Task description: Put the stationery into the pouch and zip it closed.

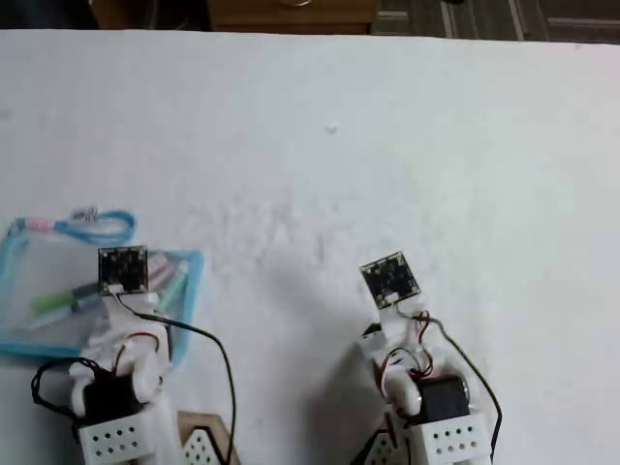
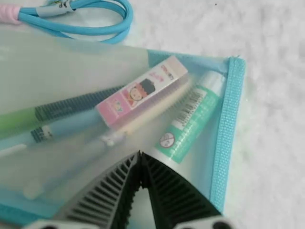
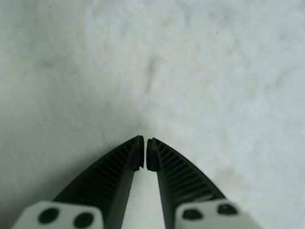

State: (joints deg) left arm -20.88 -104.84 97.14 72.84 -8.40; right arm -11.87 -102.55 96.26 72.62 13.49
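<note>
Your left tool (image 2: 139,155) is closed, tips pressed together with nothing visible between them, and it sits directly over the translucent pouch (image 2: 230,109). Just ahead of the tips, inside the pouch, lie a pink eraser box (image 2: 143,90), a green-labelled tube (image 2: 190,119) beside it toward the blue edge, and pens (image 2: 66,128) running off to the other side. Farther ahead, past the pouch's far edge, a blue cord loop (image 2: 95,28) rests on the desk (image 3: 214,71).

Your right tool (image 3: 145,143) is also closed, with only a sliver between its tips. It is over bare desk, well apart from the pouch.

The stationery looks to be inside already, but you cannot tell whether the zip is fully run.

- If the mouth is open, any tug could spill the pens.
- Nothing pins the pouch, so pulling the cord with one tool would likely drag the whole thing instead of closing it.
- Pressing down with closed tips could skid on the slick film.
</note>
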